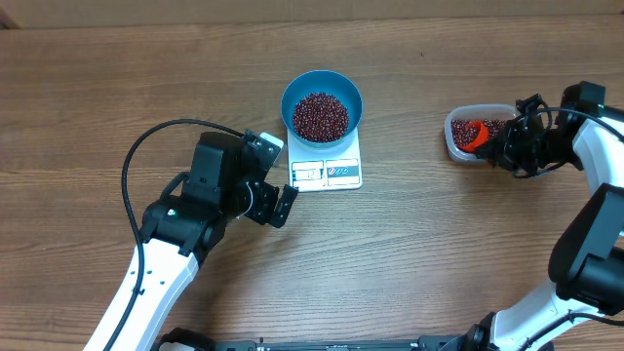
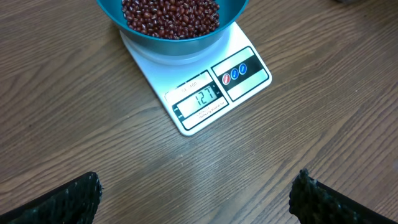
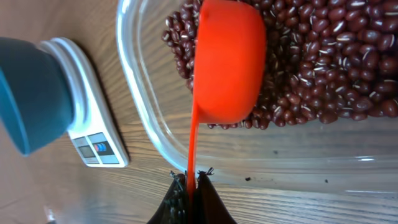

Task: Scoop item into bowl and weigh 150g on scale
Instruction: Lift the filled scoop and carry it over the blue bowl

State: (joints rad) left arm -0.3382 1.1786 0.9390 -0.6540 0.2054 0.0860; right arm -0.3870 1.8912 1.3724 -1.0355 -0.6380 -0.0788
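Left gripper (image 2: 196,199) first: its two dark fingers (image 2: 78,202) stood at the bottom corners of its own view, spread wide, with only bare table (image 2: 62,93) between them. I judged it was parked just short of the scale (image 2: 155,74) so that its camera could read the display (image 2: 199,98), which showed 127. Beyond the display, the bowl (image 2: 180,46) sat on the scale's platform with beans (image 2: 168,15) heaped inside.

Right side. Right gripper (image 3: 193,183) was pinched shut on the thin handle of the orange scoop (image 3: 227,62). The cup reached ahead into the tub (image 3: 134,93), down among the loose beans there. Holding the handle by its end kept the fingers outside the tub's rim, I reckon. The cup showed only its smooth outside, so I could not tell whether it carried a load. Farther off in that view were the scale and bowl, well apart from the tub.

Views compared. Only the left wrist gave the reading. Overhead the digits were too small, and the right wrist caught the scale's panel but no figures. Only the right wrist showed the grip on the handle. Only overhead showed the layout: bowl and scale mid-table, left arm just beside the scale, tub well off to the right.

Judgement: reading short of 150, so more beans needed. A heaped scoop could overshoot.
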